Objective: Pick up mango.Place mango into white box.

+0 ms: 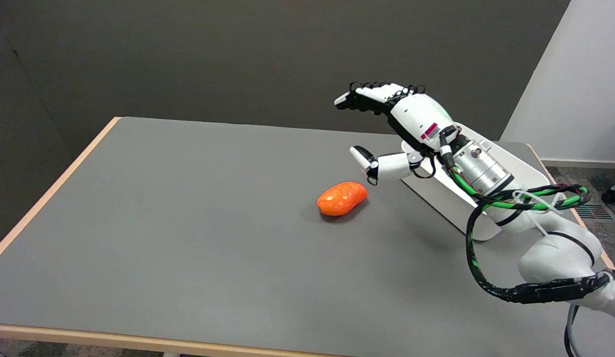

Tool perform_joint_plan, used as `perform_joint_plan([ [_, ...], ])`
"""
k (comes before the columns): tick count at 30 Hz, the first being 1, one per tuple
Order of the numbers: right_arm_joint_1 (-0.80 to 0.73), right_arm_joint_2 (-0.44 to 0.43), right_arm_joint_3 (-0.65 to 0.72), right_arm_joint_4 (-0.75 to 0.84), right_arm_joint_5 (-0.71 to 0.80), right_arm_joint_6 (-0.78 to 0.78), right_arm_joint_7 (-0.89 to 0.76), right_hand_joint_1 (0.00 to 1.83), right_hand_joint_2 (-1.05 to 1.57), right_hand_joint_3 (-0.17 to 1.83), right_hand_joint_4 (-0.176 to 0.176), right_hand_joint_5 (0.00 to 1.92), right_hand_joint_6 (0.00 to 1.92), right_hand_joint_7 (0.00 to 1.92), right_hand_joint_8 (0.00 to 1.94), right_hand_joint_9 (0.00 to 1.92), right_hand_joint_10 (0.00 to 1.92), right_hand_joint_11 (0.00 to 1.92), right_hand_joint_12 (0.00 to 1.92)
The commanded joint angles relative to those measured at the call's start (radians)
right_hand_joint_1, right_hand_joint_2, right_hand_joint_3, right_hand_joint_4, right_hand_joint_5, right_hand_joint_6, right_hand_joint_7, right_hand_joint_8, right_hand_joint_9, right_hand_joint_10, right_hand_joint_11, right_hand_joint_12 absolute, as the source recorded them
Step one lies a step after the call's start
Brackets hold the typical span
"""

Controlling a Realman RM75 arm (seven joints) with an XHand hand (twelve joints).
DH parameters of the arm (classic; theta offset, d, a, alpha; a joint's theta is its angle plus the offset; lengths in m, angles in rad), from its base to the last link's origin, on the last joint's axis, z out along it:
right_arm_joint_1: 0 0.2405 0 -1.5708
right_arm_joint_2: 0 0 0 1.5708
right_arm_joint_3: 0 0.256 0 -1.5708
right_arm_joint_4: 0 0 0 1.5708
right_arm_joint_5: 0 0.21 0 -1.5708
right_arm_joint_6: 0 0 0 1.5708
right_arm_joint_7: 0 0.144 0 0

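An orange mango (341,198) lies on the grey table (188,223), a little right of the middle. My right hand (387,129) hovers above and to the right of it, fingers spread apart and holding nothing; its thumb tip hangs well above the mango's height without touching it. The white box (511,173) lies flat on the table's right side, largely hidden behind my hand, wrist and forearm.
The right arm with its green and black cables (516,201) crosses over the white box from the lower right. The table's wooden edge (49,193) runs along the left and front. A dark wall stands behind the table.
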Motion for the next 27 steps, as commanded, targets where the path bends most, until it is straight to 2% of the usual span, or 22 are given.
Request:
perform_joint_plan([
  [1, 0.028, -0.058, -0.061, 0.000, 0.000, -0.011, -0.055, 0.71, 0.65, 0.98, 0.140, 0.34, 0.70, 0.49, 0.57, 0.42, 0.86, 0.35, 1.47],
  [6, 0.036, -0.092, -0.056, -0.017, 0.000, -0.005, -0.057, 0.71, 0.66, 0.97, 0.141, 0.34, 0.71, 0.49, 0.57, 0.42, 0.87, 0.35, 1.48],
  [27, 0.029, -0.079, -0.018, -0.073, 0.000, -0.065, -0.057, 0.72, 0.66, 0.98, 0.143, 0.35, 0.72, 0.49, 0.57, 0.43, 0.87, 0.36, 1.48],
])
